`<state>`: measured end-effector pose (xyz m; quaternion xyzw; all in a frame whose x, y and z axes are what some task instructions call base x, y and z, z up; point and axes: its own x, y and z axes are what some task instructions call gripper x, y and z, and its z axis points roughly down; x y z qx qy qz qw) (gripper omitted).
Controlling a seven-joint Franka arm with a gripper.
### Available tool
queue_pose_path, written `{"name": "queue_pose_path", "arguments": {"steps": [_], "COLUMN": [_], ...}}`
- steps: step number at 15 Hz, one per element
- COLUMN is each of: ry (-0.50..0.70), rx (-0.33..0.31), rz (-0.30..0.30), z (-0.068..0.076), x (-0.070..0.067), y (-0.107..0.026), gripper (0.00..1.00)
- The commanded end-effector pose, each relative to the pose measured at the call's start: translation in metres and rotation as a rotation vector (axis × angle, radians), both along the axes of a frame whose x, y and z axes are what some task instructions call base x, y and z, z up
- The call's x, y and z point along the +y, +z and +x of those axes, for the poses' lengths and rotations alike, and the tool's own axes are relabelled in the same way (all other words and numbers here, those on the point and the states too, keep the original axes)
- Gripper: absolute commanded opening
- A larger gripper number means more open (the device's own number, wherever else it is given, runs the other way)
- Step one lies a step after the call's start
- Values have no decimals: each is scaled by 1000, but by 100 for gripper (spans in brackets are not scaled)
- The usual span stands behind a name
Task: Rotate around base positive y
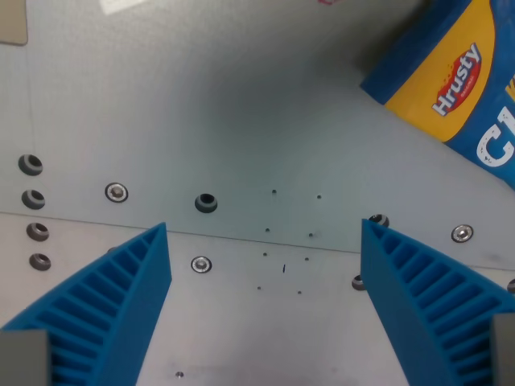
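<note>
While the claw (265, 310) gapes empty, a grey bolted metal table (241, 104) carries, seemingly, a snack box (455, 76).

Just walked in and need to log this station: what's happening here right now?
A Franka arm's wrist camera looks down on a grey metal table dotted with bolts and holes. The gripper is open, its two blue ribbed fingers spread wide with nothing between them, only bare tabletop. A blue and yellow Hrusty package lies at the wrist view's upper right, apart from the gripper and untouched. Nothing is being held; the task is a rotation of the arm, not a grasp.
</note>
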<state>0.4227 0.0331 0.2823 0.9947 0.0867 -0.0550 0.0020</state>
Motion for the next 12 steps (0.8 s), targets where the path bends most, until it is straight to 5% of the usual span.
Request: {"name": "queue_pose_path", "arguments": {"steps": [1,12], "ry": [0,1], "rx": [210,356], "rz": [6,6], "z": [8,8], "x": [0,0], "y": [6,6], "gripper": [100,100]}}
